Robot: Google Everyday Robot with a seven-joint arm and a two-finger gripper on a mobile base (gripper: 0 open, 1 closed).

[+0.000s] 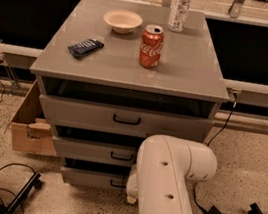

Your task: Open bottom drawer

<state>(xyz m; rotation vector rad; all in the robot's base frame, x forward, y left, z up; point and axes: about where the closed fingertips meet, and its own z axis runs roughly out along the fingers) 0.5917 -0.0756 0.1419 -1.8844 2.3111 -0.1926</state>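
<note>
Bottom drawer [91, 178], lowest in the grey cabinet [79, 70], meets the gripper [131, 188] at its handle.
The white arm [169, 185] covers the gripper, so whether it is gripping cannot be told. On top stands a red Coca-Cola can [151, 46].

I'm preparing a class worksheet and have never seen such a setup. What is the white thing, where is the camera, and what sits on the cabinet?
The white shape is a robot's arm. One camera looks down on a grey cabinet from the front. The gripper, the arm's hand, is at the bottom drawer, by its handle; the arm hides whether it holds anything. On top stand a bowl, a soda can, a bottle and a dark snack packet.
</note>
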